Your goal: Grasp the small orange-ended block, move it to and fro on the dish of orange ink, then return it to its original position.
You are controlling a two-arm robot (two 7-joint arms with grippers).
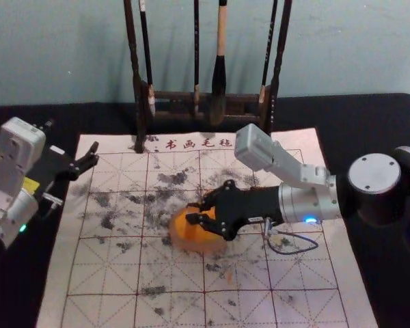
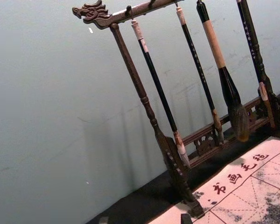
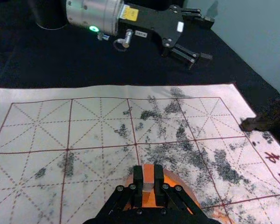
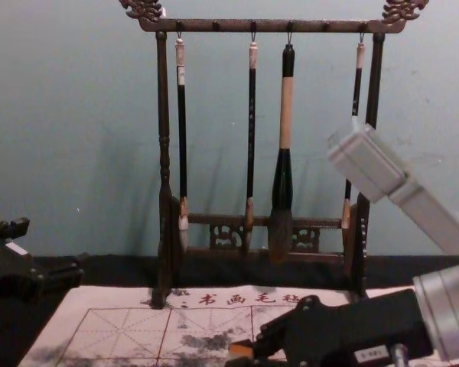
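Right gripper [image 1: 195, 212] on mat's [image 1: 99, 273] middle for you, jaws clamped on orange-ended block [image 3: 148, 179], over dish of orange ink [image 1: 180, 240], maybe touching; your left gripper [image 1: 93, 154] parked left, jaws apart.

The black table [image 1: 369, 113] bears 1 pale mat [image 1: 109, 280], gridded in red and smudged dark, with 4 characters along the side toward the table's back edge. Near that edge stands 1 dark wooden rack [image 1: 172, 96], 1 foot on the mat.

Orange-ended block [image 3: 148, 181], upright, over round dish [image 1: 182, 244], orange ink [image 1: 193, 236] inside
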